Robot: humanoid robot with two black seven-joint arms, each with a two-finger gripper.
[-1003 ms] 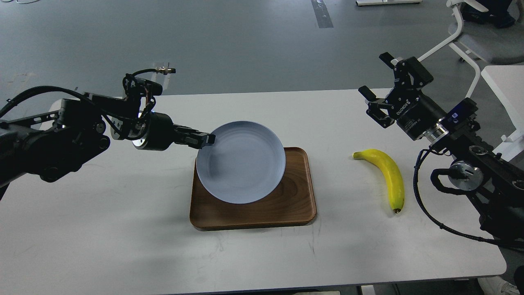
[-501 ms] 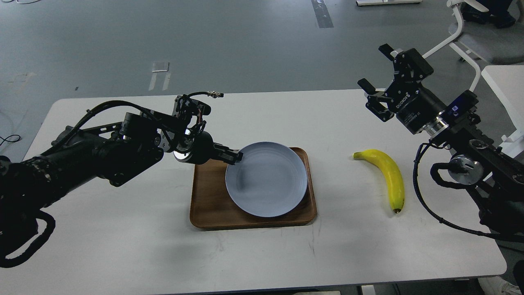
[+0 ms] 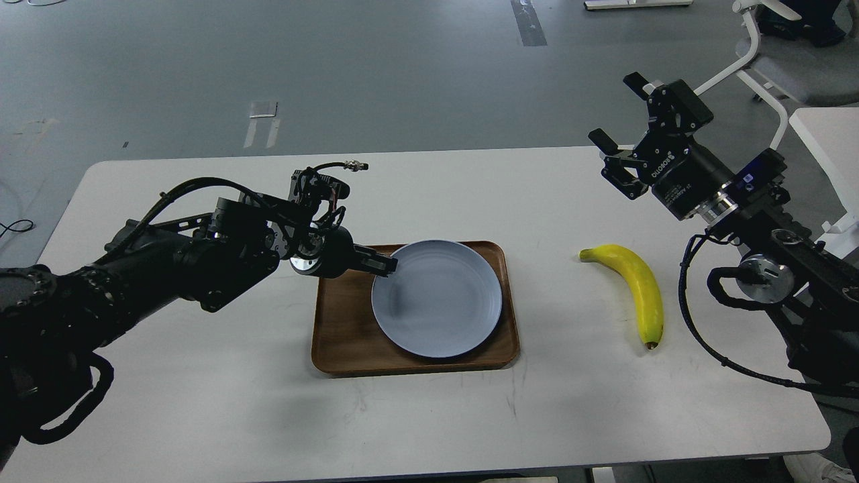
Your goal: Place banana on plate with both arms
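Note:
The pale blue-grey plate lies flat on the right part of a brown wooden tray at mid-table. My left gripper reaches in from the left and is shut on the plate's left rim. The yellow banana lies on the white table to the right of the tray, stem end toward the back, dark tip toward the front. My right gripper is open and empty, raised above the table's back right, behind the banana and apart from it.
A white chair and the corner of another white table stand off to the right behind my right arm. My right arm's cables hang close to the banana's right side. Grey floor lies beyond the table.
My left gripper has carried the plate right and down, from tilted above the tray's left side to flat on the tray's right part. My right gripper has barely moved.

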